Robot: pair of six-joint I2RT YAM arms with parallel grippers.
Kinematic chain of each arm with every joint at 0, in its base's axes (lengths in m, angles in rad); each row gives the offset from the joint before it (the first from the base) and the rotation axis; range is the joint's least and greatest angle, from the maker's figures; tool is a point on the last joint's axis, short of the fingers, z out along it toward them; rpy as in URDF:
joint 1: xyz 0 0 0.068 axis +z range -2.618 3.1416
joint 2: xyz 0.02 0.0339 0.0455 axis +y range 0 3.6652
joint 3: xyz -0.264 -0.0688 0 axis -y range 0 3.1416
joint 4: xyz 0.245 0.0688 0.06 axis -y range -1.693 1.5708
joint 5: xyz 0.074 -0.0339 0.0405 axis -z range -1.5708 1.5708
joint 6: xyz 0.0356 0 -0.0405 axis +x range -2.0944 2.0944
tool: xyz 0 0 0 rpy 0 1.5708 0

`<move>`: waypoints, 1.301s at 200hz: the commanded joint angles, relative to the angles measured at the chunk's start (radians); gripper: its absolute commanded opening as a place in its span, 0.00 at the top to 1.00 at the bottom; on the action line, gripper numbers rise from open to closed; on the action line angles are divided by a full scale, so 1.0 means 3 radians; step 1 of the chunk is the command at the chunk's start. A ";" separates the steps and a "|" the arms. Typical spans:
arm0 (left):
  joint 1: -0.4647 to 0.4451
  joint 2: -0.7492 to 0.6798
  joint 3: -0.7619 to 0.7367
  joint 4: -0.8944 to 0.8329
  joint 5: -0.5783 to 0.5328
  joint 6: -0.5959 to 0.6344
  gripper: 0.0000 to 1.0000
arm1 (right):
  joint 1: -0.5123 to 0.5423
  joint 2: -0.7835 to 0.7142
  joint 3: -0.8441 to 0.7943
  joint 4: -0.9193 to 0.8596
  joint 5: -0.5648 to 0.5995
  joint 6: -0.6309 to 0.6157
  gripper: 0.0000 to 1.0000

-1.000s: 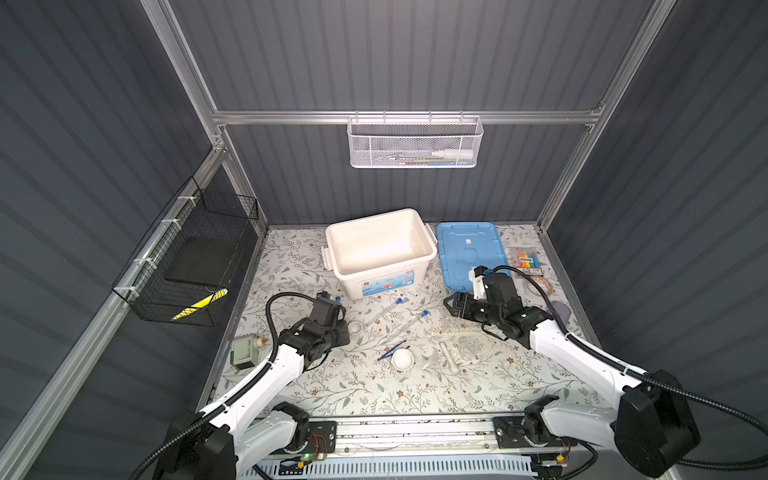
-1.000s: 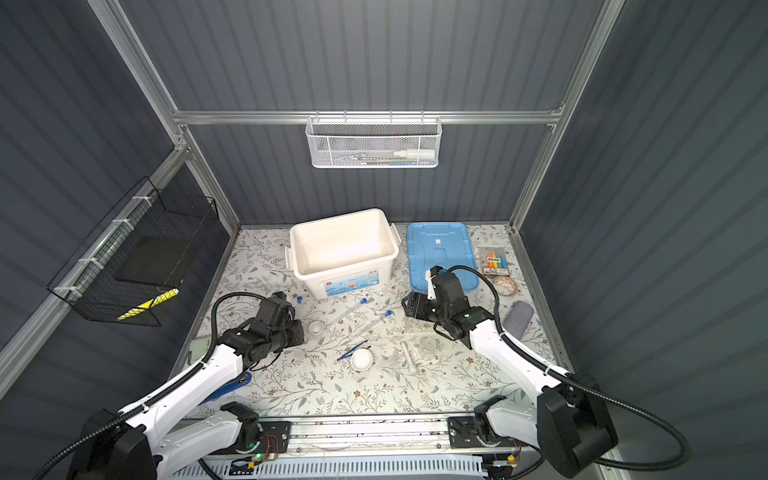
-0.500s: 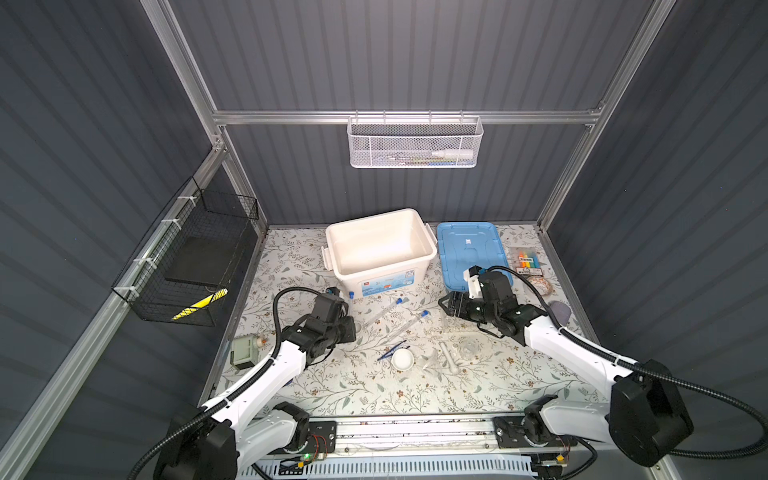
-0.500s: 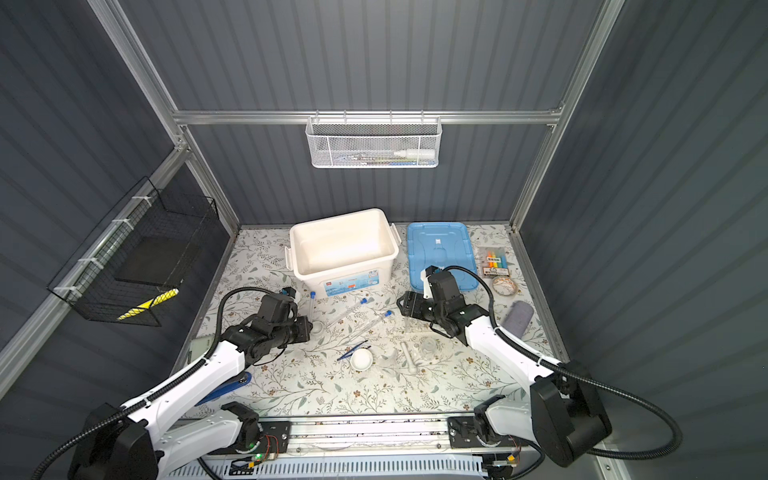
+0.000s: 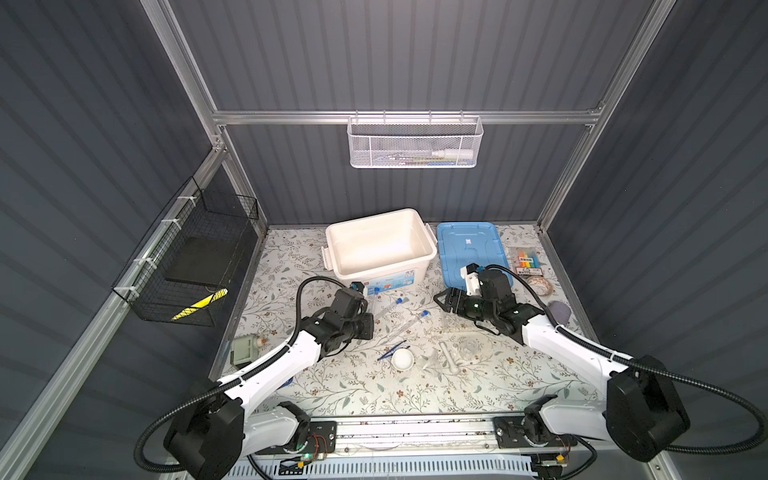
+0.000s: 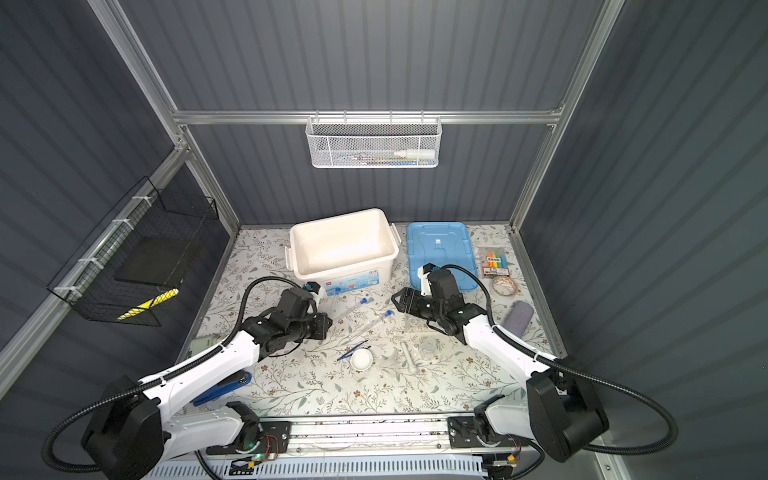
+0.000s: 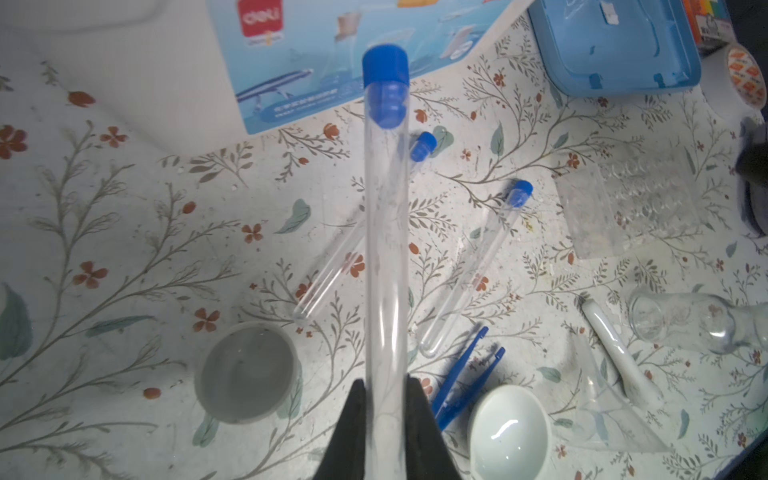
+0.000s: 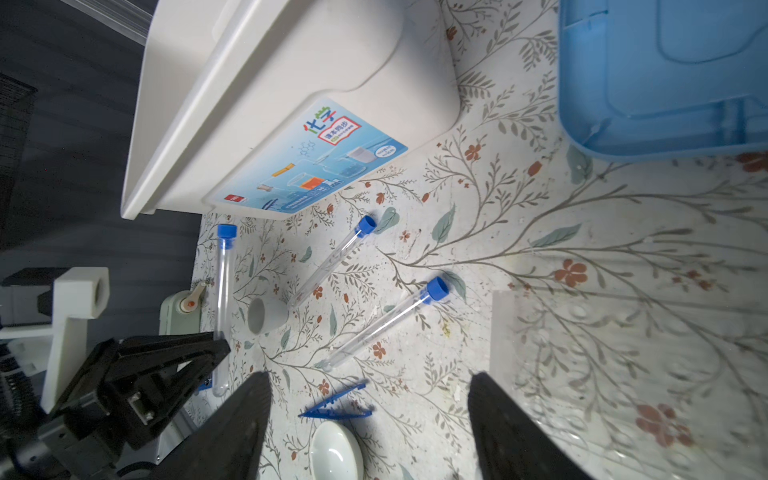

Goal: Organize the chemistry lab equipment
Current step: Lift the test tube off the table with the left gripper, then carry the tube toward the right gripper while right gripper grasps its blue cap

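A blue-capped test tube (image 7: 385, 232) is clamped near its rounded end by the left end effector (image 7: 384, 392) and held above the worktop (image 7: 124, 249), cap toward the white bin (image 7: 145, 62). The right end effector (image 8: 368, 386) is spread wide and empty, near the clear tube rack (image 8: 602, 353). The tube should be tipped upright before lowering. The rack's holes are barely discernible, so alignment is probably best checked slowly.

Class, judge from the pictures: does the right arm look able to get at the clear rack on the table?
Probably yes. The right gripper is open and empty and hovers right by the clear rack. Nothing lies on the rack or stands between the two.
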 commanded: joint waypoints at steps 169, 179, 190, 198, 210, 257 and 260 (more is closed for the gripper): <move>-0.0768 0.0821 0.0632 0.0431 0.0236 0.0587 0.88 | -0.0058 0.0647 -0.0038 0.0875 -0.0850 0.0631 0.33; -0.0781 0.0835 0.0637 0.0440 0.0257 0.0596 0.88 | -0.0064 0.0668 -0.0037 0.0886 -0.0839 0.0636 0.35; -0.0791 0.0843 0.0639 0.0452 0.0275 0.0597 0.88 | -0.0073 0.0672 -0.0037 0.0886 -0.0797 0.0634 0.36; -0.0803 0.0846 0.0639 0.0456 0.0281 0.0595 0.88 | -0.0082 0.0669 -0.0045 0.0900 -0.0774 0.0637 0.38; -0.0813 0.0857 0.0644 0.0457 0.0296 0.0591 0.88 | -0.0099 0.0664 -0.0063 0.0951 -0.0750 0.0651 0.41; -0.0848 0.0916 0.0682 0.0462 0.0329 0.0602 0.88 | -0.0149 0.0650 -0.0106 0.1068 -0.0685 0.0670 0.49; -0.0850 0.0919 0.0683 0.0462 0.0329 0.0602 0.88 | -0.0152 0.0653 -0.0109 0.1079 -0.0688 0.0677 0.50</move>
